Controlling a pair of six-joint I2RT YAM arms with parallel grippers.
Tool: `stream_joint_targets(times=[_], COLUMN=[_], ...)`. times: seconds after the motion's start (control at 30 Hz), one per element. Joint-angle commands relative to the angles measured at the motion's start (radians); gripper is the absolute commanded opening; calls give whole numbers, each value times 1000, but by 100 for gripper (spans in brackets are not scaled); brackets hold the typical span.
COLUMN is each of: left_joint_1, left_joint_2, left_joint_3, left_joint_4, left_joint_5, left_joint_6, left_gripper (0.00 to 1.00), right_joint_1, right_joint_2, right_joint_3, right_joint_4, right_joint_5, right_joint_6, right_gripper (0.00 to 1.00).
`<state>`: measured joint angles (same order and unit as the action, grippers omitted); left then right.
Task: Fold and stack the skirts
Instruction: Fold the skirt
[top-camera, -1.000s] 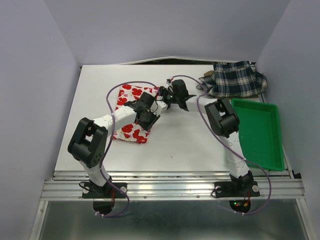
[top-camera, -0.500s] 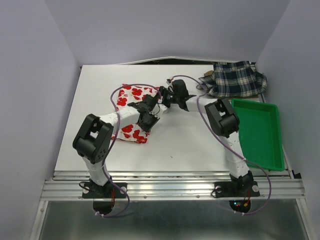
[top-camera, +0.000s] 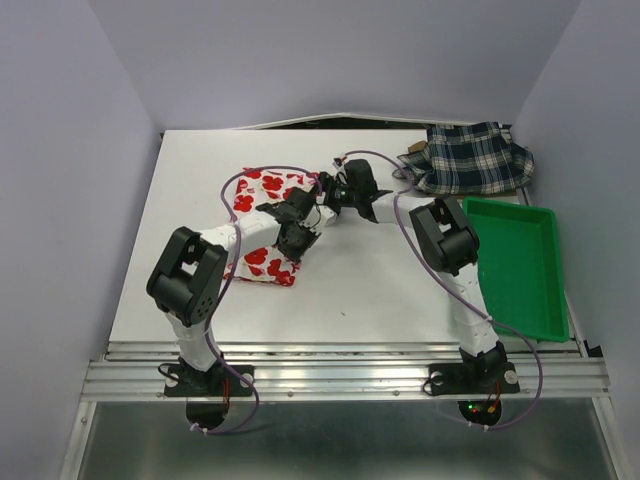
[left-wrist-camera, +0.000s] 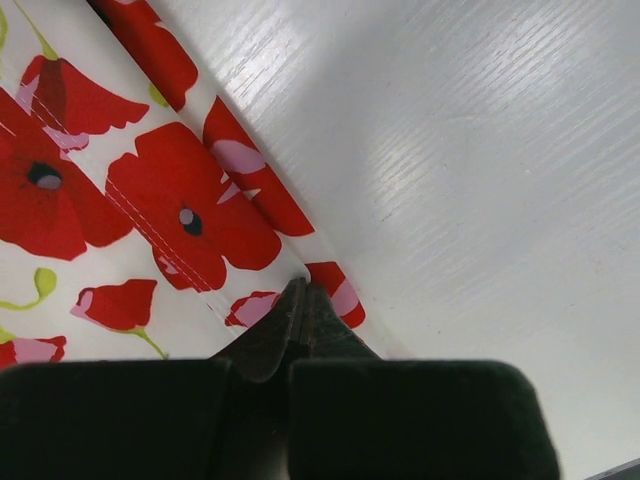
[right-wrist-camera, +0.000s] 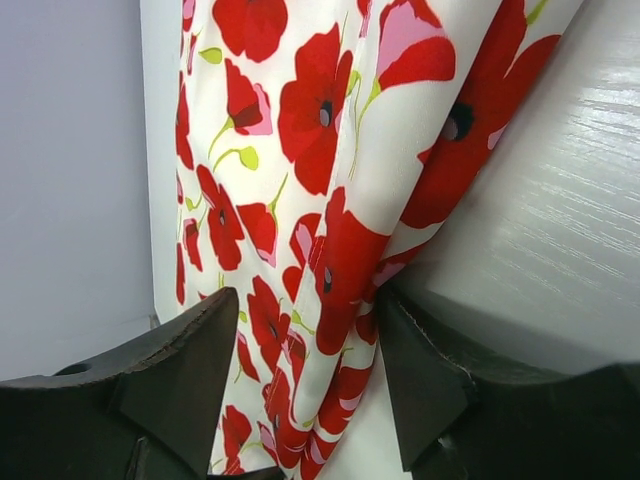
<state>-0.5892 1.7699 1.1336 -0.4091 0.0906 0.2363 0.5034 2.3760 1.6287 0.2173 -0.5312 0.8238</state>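
Both arms are reaching in over the flower-print skirt (top-camera: 258, 262), which lies on the left half of the bench (top-camera: 380, 290), partly folded into a longish strip running from the far middle back towards the near left. The plaid skirt (top-camera: 475, 158) sits heaped in the far right corner, well apart, just beyond the green tray (top-camera: 520, 270), and nothing has been stacked yet.

The left end effector (left-wrist-camera: 298, 300) is down at the skirt's right-hand edge with its fingers pressed tight together, no gap between them. The tips meet right on the hem, so I judge it has a nip of the cloth there, though the fabric is too thin to see it inside the pinch. The right end effector (right-wrist-camera: 305, 300) is at the far end of the skirt, spread wide, with a raised ridge of flowered cloth standing between its two fingers and nothing clamped.

To my eye this is the folding of the first skirt, part way through a fold. The next move calls for the right fingers to close on that ridge. After that both arms would need to lift together and carry the edge across evenly, so the cloth lands flat without bunching or sliding on the smooth bench.
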Motion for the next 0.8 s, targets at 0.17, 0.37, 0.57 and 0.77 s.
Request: stream_joint_targets(times=[0.17,0.37,0.57,0.77], left_joint_1=[-6,-6,-6,0], left_joint_2=[-47,-15,-7,-81], left_joint_3=[58,41,23,5], left_joint_4=[3,30,49,61], left_joint_5=[35,66,92,124], left_joint_6=[-11,-12,-12,-18], left_gripper=[0,0,0,34], right_joint_1=[-6,-6,-6,-16], right_joint_2=[58,51,58,88], right_joint_3=[-70,-90,-104,-30], right_joint_4=[-182,-171,-156,-165], right_joint_5=[68,14,19,56], right_joint_6=[-32,-29,-40,-123], right_gripper=[65,63,33,1])
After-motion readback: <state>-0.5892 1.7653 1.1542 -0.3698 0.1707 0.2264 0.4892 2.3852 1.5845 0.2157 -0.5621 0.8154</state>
